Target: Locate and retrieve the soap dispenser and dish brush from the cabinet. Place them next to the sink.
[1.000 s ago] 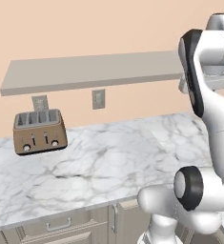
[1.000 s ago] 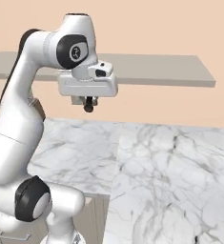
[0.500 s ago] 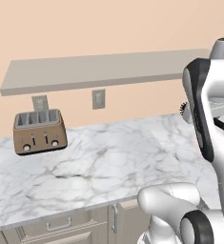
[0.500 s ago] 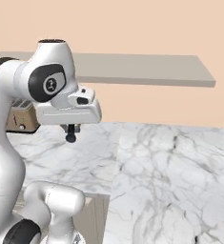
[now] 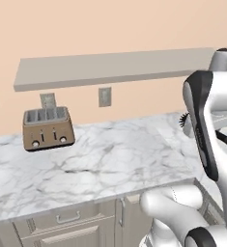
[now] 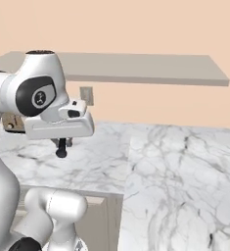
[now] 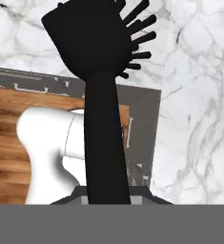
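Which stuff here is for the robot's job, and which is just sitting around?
For the job:
dish brush, black, carried by the robot
marble counter
cabinet, under the counter

Just sitting around:
toaster
wall socket

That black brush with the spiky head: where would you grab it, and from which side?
Take the brush by its long thin handle, well below the round bristled head. The handle is straight and narrow, so the pincer can close across it from the side; bristles give nothing firm to squeeze. That seems to be how it is held here.
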